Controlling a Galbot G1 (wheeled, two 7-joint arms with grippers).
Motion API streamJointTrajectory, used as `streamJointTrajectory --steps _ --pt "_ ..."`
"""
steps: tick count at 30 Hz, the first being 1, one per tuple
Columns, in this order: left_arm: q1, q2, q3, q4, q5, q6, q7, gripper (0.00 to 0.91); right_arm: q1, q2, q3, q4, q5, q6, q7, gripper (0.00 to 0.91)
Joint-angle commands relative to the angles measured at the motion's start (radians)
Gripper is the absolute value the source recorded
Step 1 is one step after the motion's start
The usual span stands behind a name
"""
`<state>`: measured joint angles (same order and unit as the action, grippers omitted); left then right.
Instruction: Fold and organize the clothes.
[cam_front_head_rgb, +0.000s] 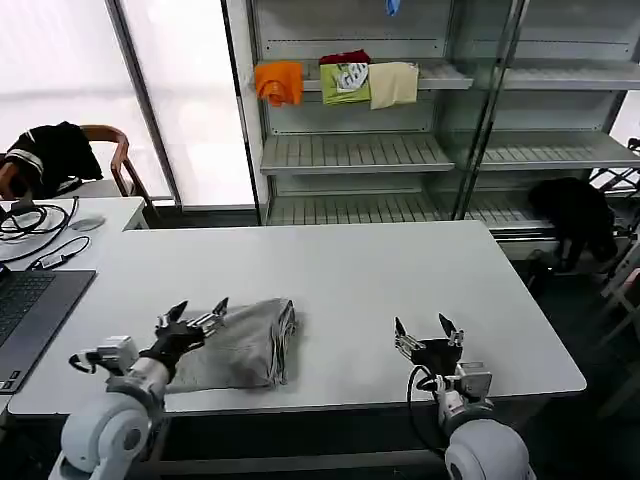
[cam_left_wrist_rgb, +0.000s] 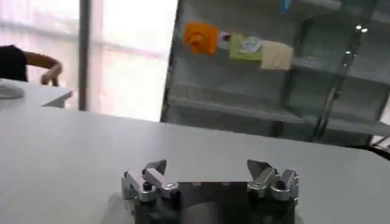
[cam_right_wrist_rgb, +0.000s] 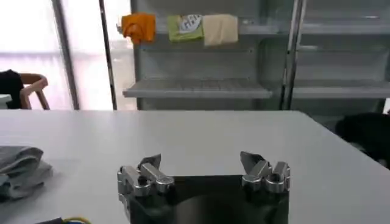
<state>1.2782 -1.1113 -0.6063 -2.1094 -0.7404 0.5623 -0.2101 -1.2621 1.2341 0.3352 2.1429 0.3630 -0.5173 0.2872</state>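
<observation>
The left gripper (cam_front_head_rgb: 198, 315) sits at the near left of the table (cam_front_head_rgb: 400, 270) with its fingers spread apart and nothing between them. Its fingertips lie over the left edge of the grey top (cam_front_head_rgb: 245, 343); contact with the cloth cannot be confirmed. In the left wrist view, the left gripper (cam_left_wrist_rgb: 207, 167) shows both fingers wide apart above bare table surface (cam_left_wrist_rgb: 73, 152). The right gripper (cam_front_head_rgb: 428, 328) sits at the near right of the table, fingers likewise spread and empty, well apart from the top. In the right wrist view, the right gripper (cam_right_wrist_rgb: 201, 161) shows the same released state, with the top (cam_right_wrist_rgb: 21, 170) lying farther off on the table (cam_right_wrist_rgb: 201, 131). The top is folded into a compact bundle and rests on the table near the front edge, between the two grippers and closer to the left one. A laptop (cam_front_head_rgb: 30, 305) stands at the table's left. Behind the table, a shelf (cam_front_head_rgb: 350, 150) carries orange (cam_front_head_rgb: 279, 82), green (cam_front_head_rgb: 345, 82) and cream (cam_front_head_rgb: 394, 84) garments.
</observation>
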Motion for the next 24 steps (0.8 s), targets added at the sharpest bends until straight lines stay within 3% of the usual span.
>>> streamJointTrajectory --steps 1,24 --pt "0.093 0.009 -0.169 0.026 -0.006 0.002 0.037 0.907 0.054 -0.011 -0.014 -0.022 0.027 -0.006 0.000 0.907" --pt "0.067 -0.044 -0.084 0.170 0.053 -0.031 0.116 0.907 0.033 -0.017 0.008 -0.007 0.025 -0.017 0.000 0.907"
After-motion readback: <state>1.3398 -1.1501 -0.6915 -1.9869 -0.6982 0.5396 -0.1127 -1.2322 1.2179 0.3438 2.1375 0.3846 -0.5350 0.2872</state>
